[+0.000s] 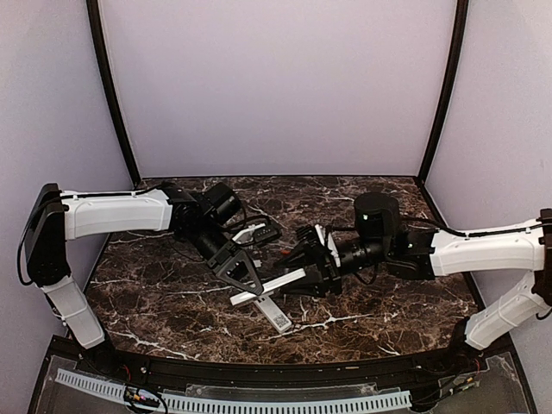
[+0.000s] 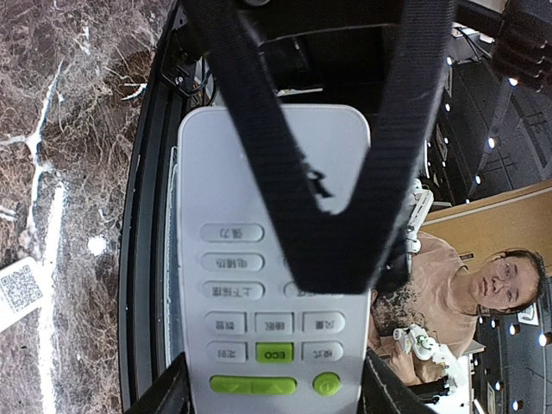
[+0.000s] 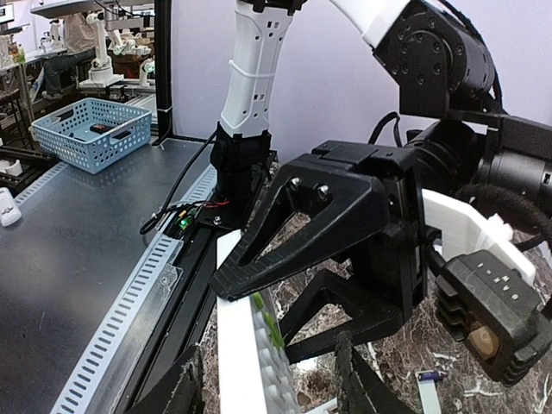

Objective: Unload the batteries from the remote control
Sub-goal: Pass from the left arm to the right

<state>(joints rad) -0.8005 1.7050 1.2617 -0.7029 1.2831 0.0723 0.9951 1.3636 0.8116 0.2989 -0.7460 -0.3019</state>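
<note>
Remote (image 2: pixel 226 293) clamped in left tool (image 2: pixel 276 398); right tool (image 3: pixel 269 384) parted.

Top camera looks down on the counter (image 1: pixel 172 293); both wrist cameras, close on the remote (image 2: pixel 216 172), face the near edge.

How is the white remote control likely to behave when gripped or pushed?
The remote control looks like smooth hard plastic: probably stiff, yet perhaps slippery in the left hand. Being flat, it should slide, not roll.
</note>
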